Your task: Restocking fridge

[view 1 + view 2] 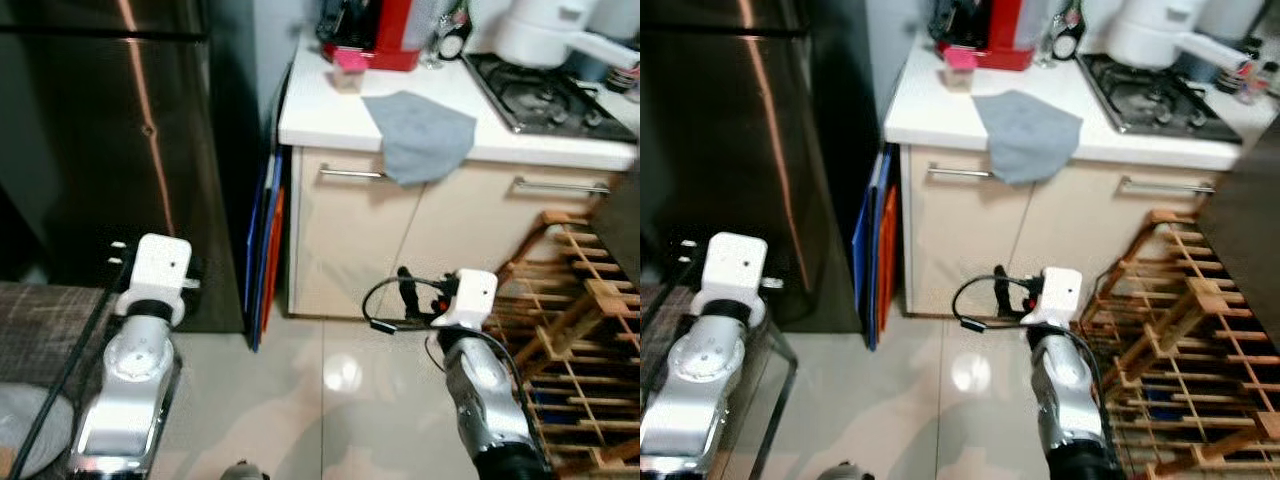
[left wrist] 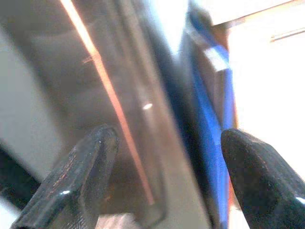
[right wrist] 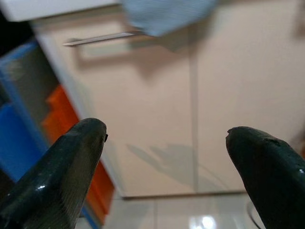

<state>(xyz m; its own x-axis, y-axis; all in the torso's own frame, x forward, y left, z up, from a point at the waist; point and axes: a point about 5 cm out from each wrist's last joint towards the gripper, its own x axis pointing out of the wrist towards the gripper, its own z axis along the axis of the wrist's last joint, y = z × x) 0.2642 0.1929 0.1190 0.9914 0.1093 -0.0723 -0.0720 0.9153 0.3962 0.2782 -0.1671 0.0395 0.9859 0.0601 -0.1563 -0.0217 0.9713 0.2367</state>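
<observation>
The fridge stood shut ahead on my left, its dark steel door set apart from the end of the white counter, with blue and orange boards wedged upright in the gap between them. My left gripper hung before that door, jaws wide and empty, likely poised for opening it. My right gripper, equally wide and empty, faced the cream cabinet below a grey cloth draped over the counter's front edge.
</observation>
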